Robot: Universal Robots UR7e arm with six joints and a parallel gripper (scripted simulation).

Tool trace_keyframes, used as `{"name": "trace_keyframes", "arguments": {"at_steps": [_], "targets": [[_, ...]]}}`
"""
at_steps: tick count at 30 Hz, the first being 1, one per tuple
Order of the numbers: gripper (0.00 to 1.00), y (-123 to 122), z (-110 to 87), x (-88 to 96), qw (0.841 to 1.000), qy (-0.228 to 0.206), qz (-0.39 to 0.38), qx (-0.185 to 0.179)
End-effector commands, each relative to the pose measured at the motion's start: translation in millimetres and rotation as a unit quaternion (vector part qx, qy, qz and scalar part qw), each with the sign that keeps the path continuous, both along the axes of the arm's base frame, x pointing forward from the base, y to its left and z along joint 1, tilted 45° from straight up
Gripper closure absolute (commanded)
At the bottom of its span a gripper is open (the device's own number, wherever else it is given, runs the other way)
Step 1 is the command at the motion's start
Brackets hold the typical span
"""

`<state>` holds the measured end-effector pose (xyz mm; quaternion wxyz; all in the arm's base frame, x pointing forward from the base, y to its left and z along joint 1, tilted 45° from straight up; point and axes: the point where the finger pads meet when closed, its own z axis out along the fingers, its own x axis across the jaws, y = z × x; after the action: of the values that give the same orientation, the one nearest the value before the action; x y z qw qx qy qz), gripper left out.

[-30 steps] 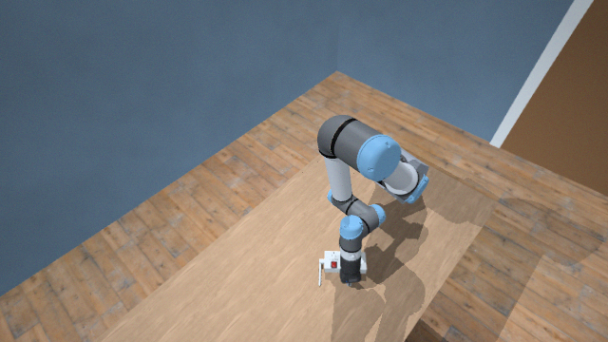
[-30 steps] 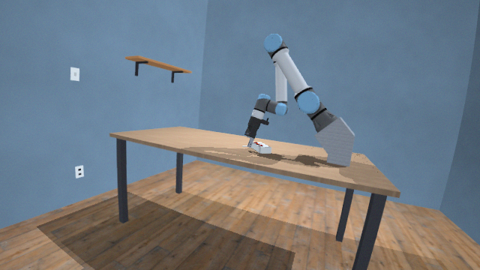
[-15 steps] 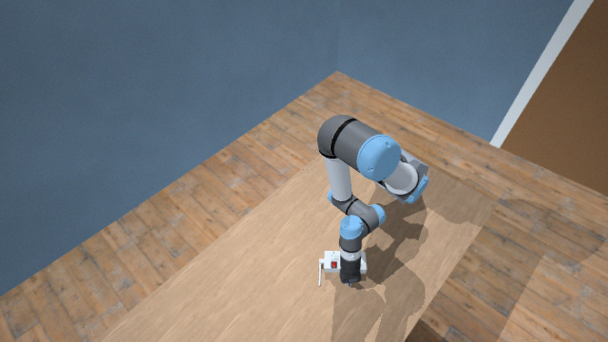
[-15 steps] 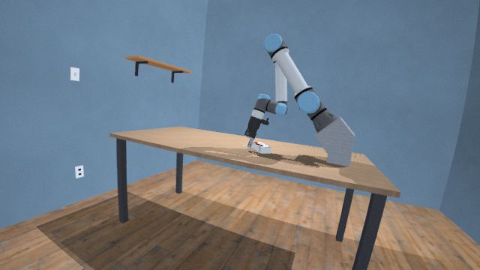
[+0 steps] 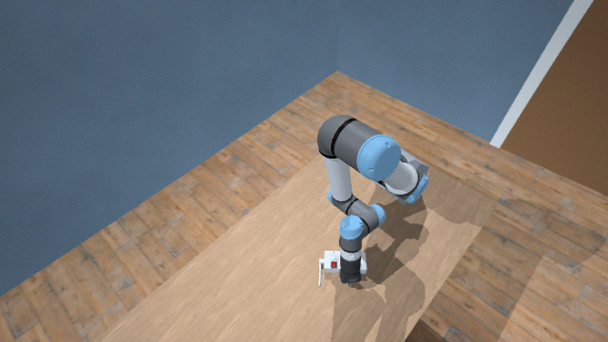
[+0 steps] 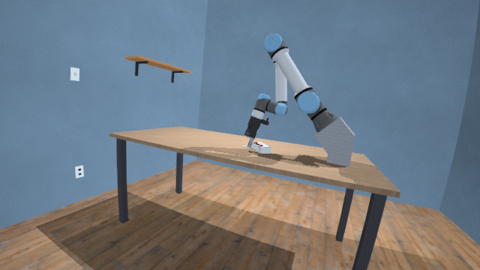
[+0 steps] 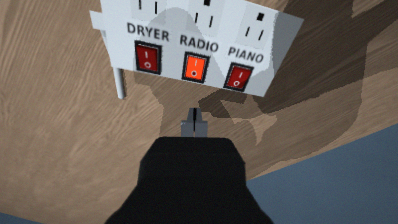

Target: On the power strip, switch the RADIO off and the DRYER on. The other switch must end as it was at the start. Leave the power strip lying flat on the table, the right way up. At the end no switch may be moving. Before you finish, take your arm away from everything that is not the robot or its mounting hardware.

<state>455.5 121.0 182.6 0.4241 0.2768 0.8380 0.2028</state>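
Observation:
A white power strip lies flat on the table, right way up, with three red rocker switches. The DRYER switch at left is dark red. The RADIO switch in the middle glows bright orange-red. The PIANO switch at right is dark red. My gripper is shut and empty, its fingertips above the table just in front of the strip, in line with the RADIO switch and apart from it. The strip also shows in the top and exterior views, partly hidden by my gripper.
A short white cable stub sticks out of the strip's left end. The table's edge runs close behind my gripper. The robot's grey base stands on the table to the right. A wall shelf hangs far off.

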Motion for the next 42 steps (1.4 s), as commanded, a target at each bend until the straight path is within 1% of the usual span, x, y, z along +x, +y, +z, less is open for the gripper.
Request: {"name": "trace_keyframes", "arguments": {"at_steps": [1, 6, 12, 14, 19, 23, 42], "targets": [[1.00, 0, 1.3, -0.5, 1.000, -0.001, 0.000, 0.000], [1.00, 2, 11.8, -7.8, 1.000, -0.001, 0.000, 0.000], [1.00, 7, 36.8, -29.2, 1.000, -0.001, 0.000, 0.000], [1.00, 7, 36.8, -29.2, 1.000, -0.001, 0.000, 0.000], [1.00, 11, 54.8, -49.6, 1.000, -0.001, 0.000, 0.000], [1.00, 12, 61.8, -59.2, 1.000, -0.001, 0.000, 0.000], [1.00, 12, 63.1, -61.0, 1.000, -0.001, 0.000, 0.000]]}}
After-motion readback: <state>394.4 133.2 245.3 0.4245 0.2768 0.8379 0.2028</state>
